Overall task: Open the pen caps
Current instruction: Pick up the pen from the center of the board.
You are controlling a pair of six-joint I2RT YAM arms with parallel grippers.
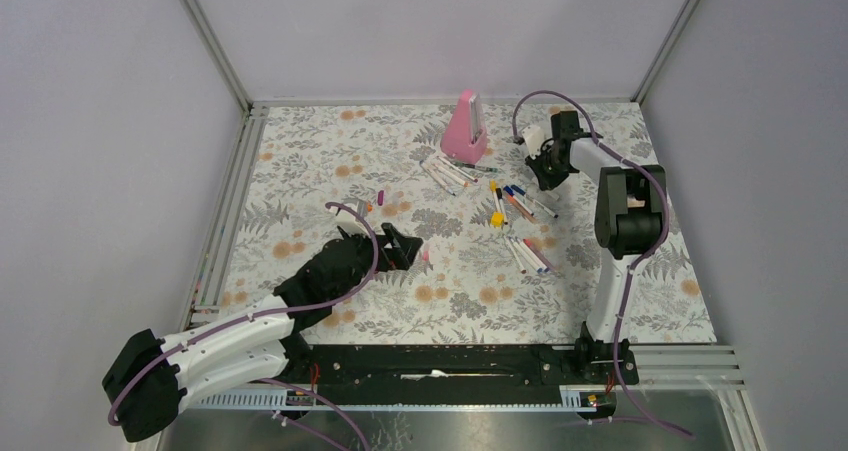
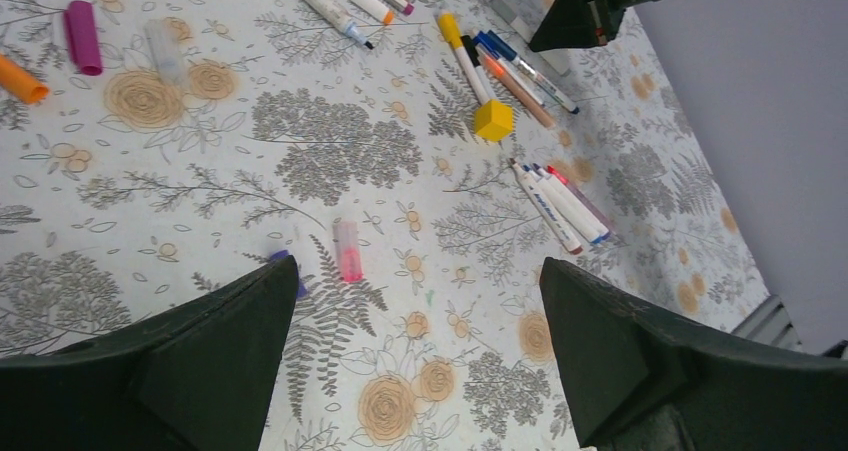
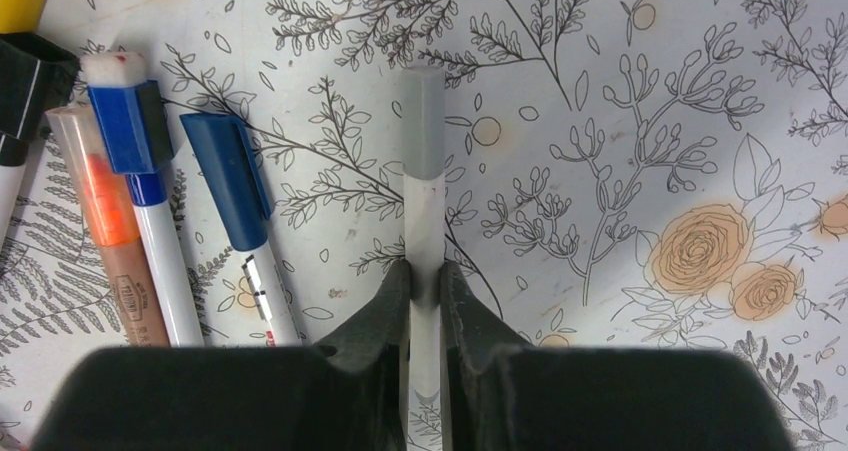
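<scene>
Looks partway done, judging from the spread alone. Can count at least 4 pen caps (image 2: 348, 251) already off and lying loose on the near-left side of the pink wedge (image 1: 466, 129): a pink one, a magenta one (image 2: 82, 36), an orange one (image 2: 20, 79) and a clear one (image 2: 165, 51). Can make out bare-tipped barrels just in front of the wedge too. Plenty left, though: to the near-right of the wedge, found several pens with caps on, among them 2 blue caps (image 3: 228, 176) seen from the right wrist. Clamped with the right gripper (image 3: 425, 281), just right of the wedge, onto a thin white barrel (image 3: 422, 231), its grey cap (image 3: 422, 121) seated on the end and pointing away from the jaws. Spread wide and holding nothing with the left gripper (image 2: 418, 271), hovering well to the near side of the wedge, above the pink cap. Probably needs that free gripper brought across to pull the grey cap, then the same again for each capped pen.
</scene>
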